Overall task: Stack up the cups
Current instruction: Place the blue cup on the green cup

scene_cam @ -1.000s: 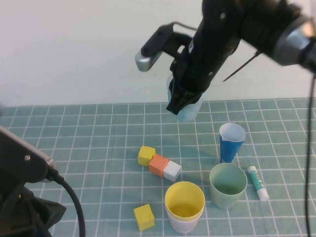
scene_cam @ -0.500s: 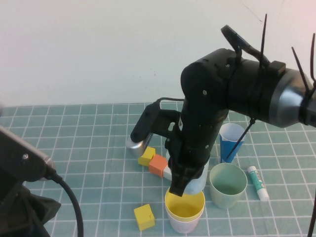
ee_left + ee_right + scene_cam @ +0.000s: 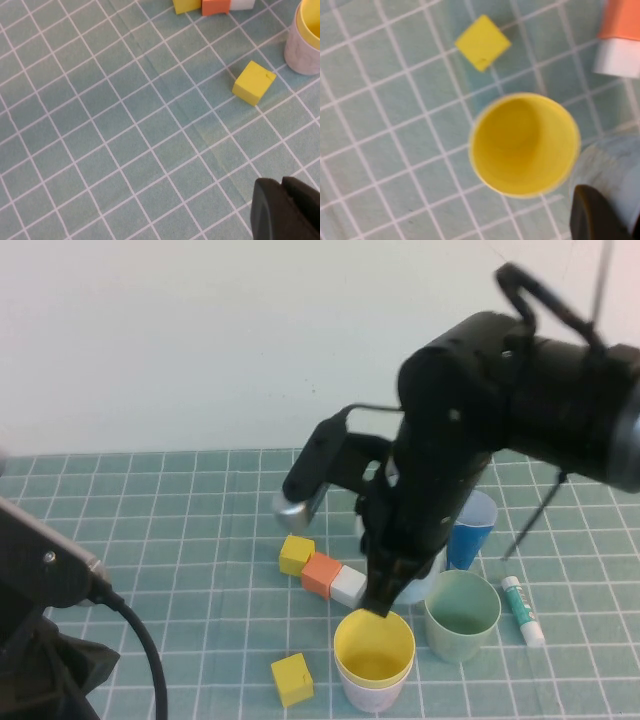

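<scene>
Lowered, right claw (image 3: 385, 602) (left claw (image 3: 285, 210) parked) holds one blue cup (image 3: 610, 165).

Teal mat with white grid lines (image 3: 180, 520) covers table. Row of three small cubes touching: yellow cube (image 3: 296, 554), orange cube (image 3: 321, 573), white cube (image 3: 348, 586). Separate loose yellow cube (image 3: 291, 679) nearer the robot, apart from the row. Narrow dark blue cone-shaped cup, white inside (image 3: 470, 531), upright. White tube with green label (image 3: 523, 610) lying flat, far right. Plain white wall (image 3: 200, 340) behind.
</scene>
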You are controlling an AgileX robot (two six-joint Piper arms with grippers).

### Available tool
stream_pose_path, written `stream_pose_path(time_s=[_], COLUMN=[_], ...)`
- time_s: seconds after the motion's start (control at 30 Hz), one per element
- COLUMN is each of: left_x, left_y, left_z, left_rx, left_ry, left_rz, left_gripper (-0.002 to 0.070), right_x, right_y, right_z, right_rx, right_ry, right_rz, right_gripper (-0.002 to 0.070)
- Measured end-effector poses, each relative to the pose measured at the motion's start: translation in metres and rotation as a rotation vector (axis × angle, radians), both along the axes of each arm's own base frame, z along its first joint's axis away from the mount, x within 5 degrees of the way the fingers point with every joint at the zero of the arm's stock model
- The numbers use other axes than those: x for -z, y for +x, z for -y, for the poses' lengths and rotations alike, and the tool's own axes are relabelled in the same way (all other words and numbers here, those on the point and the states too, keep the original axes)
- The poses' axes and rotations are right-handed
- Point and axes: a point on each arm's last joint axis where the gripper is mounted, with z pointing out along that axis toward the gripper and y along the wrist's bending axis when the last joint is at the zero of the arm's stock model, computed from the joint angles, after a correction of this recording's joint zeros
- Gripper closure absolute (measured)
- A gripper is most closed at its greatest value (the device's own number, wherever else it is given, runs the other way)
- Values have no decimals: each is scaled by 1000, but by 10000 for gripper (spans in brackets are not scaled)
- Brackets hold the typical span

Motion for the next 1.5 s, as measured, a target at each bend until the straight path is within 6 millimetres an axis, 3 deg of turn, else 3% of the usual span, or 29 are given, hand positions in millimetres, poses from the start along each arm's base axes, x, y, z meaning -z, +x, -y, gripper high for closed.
stream_pose_path(time_s=[0.1,0.27,0.6,1.07,1.4,1.5], left_x=[0,0,0,0,2,2], left_y=[0,0,0,0,-2,-2], left_z=[0,0,0,-1,-3,-3], left_rx=[-6,-14,-17,-52,-64,-65], left_ry=[0,-7,-7,-31,-11,-10], left_rz=[-1,-4,-4,-18,-43,-45], left_gripper=[677,677,676,677,676,676], right_x=[-6,16,27,66,72,71], right_y=[-4,0,35,43,41,38], right_z=[13,31,65,54,52,53], right_rx=[33,103,232,221,235,240], right_ry=[-33,-72,3,7,5,0], right_rz=[66,80,96,1,-51,-79], right_gripper=[648,648,648,648,640,581])
